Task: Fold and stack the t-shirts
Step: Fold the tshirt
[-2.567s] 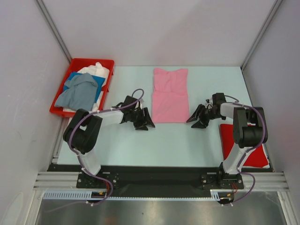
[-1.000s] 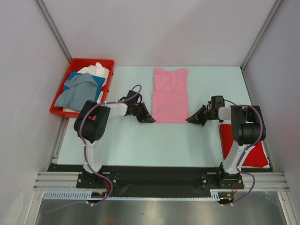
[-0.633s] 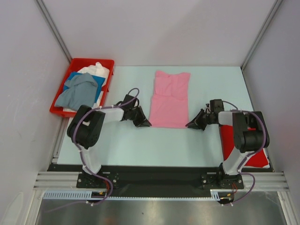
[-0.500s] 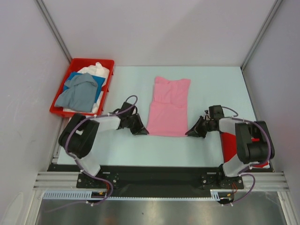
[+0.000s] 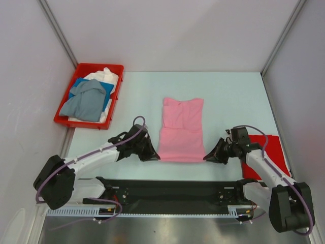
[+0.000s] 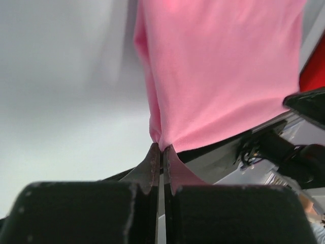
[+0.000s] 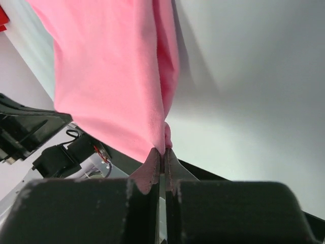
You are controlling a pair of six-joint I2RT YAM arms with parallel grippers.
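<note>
The left gripper (image 5: 154, 156) and right gripper (image 5: 207, 158) each pinched a near hem corner of the pink t-shirt (image 5: 181, 129), which lay lengthwise in the middle of the table (image 5: 233, 96), its hem by the near edge. Each held only a sliver of cloth, so a corner might slip, or uneven lifting might skew the fold. No readable writing showed.

left gripper (image 5: 155, 157), right gripper (image 5: 206, 158), both pinching pink t-shirt (image 5: 181, 133)

My left arm (image 5: 94, 156) and right arm (image 5: 265, 166): white links, black joints, purple cables (image 5: 139, 118) alongside. Black, blocky: left pincer (image 5: 155, 156), right pincer (image 5: 206, 158).
</note>
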